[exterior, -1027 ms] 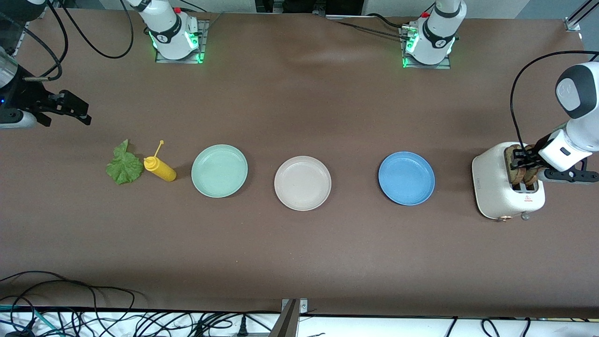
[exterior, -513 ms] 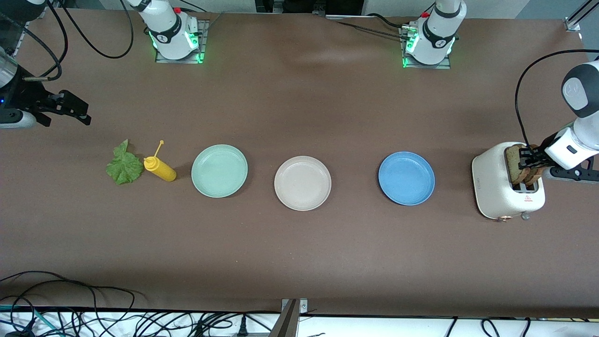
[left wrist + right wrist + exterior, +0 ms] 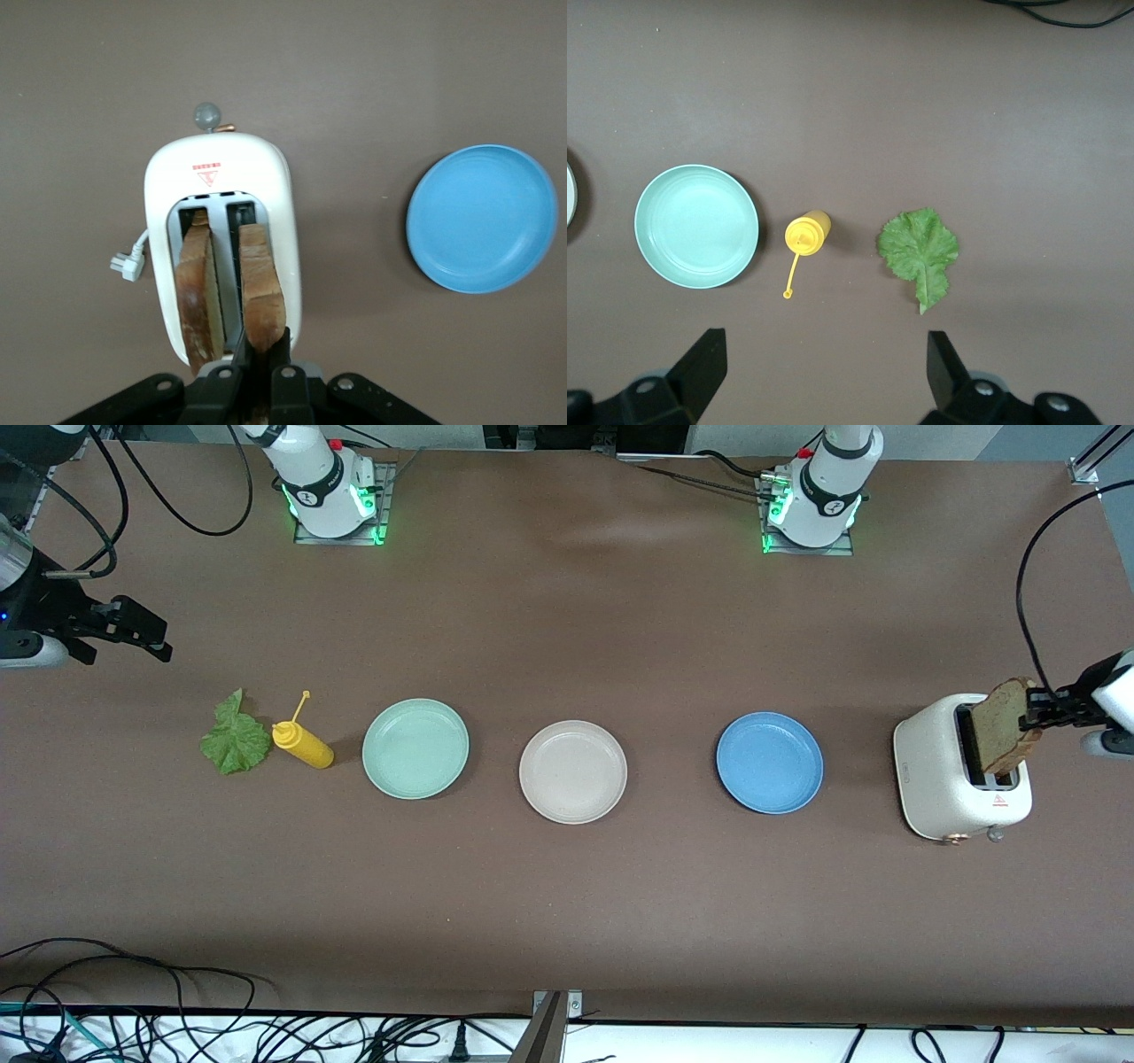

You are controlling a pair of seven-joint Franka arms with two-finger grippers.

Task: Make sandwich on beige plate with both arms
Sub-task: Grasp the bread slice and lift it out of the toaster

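Rising since a second ago, the left gripper (image 3: 1035,713) has its jaws clamped on a bread slice (image 3: 1003,726), now lifted above the toaster (image 3: 939,779) at three o'clock from the beige plate (image 3: 573,771). Right gripper (image 3: 151,638) waits, jaws apart, over the tabletop (image 3: 567,620).

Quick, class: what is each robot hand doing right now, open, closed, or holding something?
Left hand: closed on a bread slice, lifting it over the toaster.
Right hand: open, holding nothing, waiting above the lettuce leaf and yellow bottle.
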